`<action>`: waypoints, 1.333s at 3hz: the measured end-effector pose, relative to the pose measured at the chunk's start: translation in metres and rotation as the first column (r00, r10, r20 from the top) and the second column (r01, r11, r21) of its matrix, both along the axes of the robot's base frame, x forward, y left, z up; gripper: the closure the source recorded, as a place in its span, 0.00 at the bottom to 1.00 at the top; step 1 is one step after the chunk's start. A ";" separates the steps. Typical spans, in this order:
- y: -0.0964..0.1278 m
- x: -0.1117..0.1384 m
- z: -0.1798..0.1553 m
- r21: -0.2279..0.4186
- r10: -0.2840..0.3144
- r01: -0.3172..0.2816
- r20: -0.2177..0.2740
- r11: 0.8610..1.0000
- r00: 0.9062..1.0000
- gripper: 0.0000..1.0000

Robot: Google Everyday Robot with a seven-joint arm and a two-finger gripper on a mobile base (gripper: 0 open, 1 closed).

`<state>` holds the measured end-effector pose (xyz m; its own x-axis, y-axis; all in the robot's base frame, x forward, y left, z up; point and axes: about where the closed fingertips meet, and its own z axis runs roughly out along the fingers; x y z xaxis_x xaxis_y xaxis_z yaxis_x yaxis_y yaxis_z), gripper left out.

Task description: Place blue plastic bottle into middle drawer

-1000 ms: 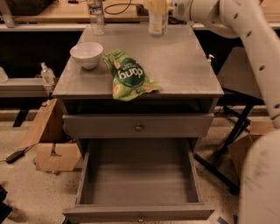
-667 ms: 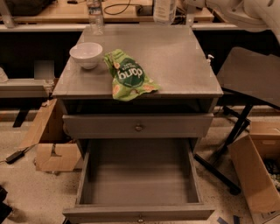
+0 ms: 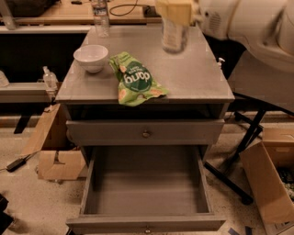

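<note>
The blue plastic bottle [image 3: 173, 36], clear with a pale label, hangs over the back right part of the grey cabinet top [image 3: 197, 73]. My gripper [image 3: 174, 13] reaches in from the upper right and is shut round the bottle's middle; the cap is above the picture's edge. The middle drawer [image 3: 147, 195] is pulled wide open low in the view. Its floor is bare, and a small knob [image 3: 147, 227] sits on its front. The gripper and bottle are well behind and above the drawer.
On the cabinet top lie a white bowl [image 3: 91, 57] and a green snack bag [image 3: 134, 80]. A clear water bottle [image 3: 101, 18] stands at the back left. A shut drawer front with a brass knob [image 3: 146, 134] is above the open drawer. Cardboard boxes [image 3: 271, 183] and black stand legs [image 3: 239, 160] flank the cabinet.
The gripper with the bottle has come forward and lower in view over the cabinet top. The arm now fills the upper right corner. Nothing else has moved.
</note>
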<state>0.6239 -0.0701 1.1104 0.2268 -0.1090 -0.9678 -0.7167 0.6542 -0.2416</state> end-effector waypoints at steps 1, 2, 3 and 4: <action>-0.017 -0.037 -0.091 -0.089 0.024 -0.033 -0.103 0.996 0.994 1.00; -0.015 -0.047 -0.116 -0.107 0.032 -0.048 -0.142 0.993 0.989 1.00; -0.014 -0.045 -0.110 -0.104 0.032 -0.046 -0.133 0.994 0.991 1.00; -0.003 -0.044 -0.126 -0.096 0.062 -0.075 -0.128 0.993 0.990 1.00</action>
<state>0.5796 -0.0728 0.9840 0.1153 -0.1951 -0.9740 -0.7878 0.5793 -0.2093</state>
